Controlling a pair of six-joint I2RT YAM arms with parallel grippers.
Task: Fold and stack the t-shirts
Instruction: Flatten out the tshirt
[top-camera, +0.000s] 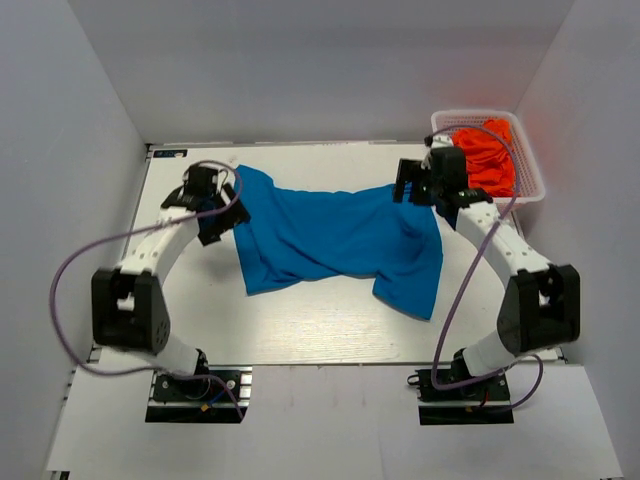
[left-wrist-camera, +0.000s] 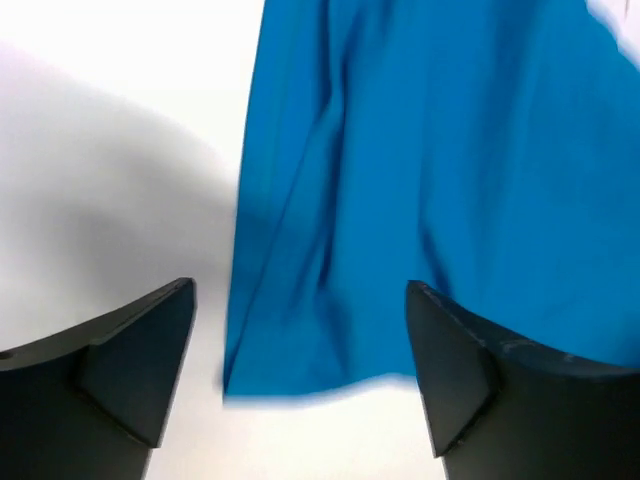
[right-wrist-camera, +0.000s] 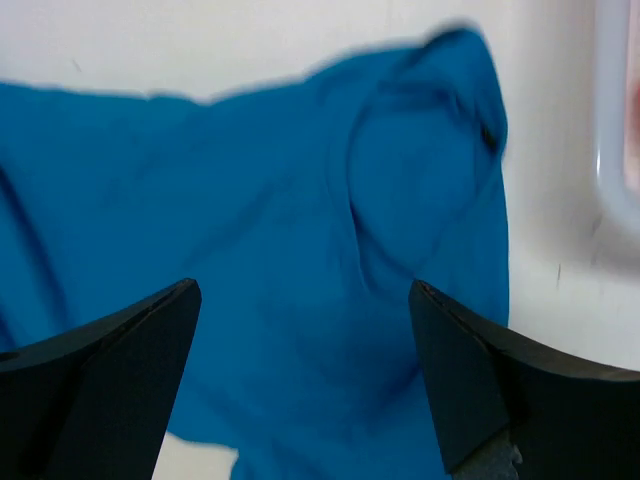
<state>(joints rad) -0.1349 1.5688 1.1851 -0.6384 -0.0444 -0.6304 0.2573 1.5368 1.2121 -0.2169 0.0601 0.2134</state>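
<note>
Lying rumpled mid-frame on the surface (top-camera: 300, 335), the blue t-shirt (top-camera: 335, 240) is stretching between the left gripper (left-wrist-camera: 300, 295) and right gripper (right-wrist-camera: 305, 295), both gaping released at its ends; orange-red t-shirts (top-camera: 487, 155) are sitting in the upper-right basket (top-camera: 530, 187).

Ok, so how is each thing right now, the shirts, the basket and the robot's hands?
Blue shirt: spread out crumpled on the table, unfolded, not held.
Basket: upright at the far right corner.
Orange shirts: bunched up inside it, unfolded.
Left gripper: open, over the blue one's edge.
Right gripper: open, over the blue one.
</note>
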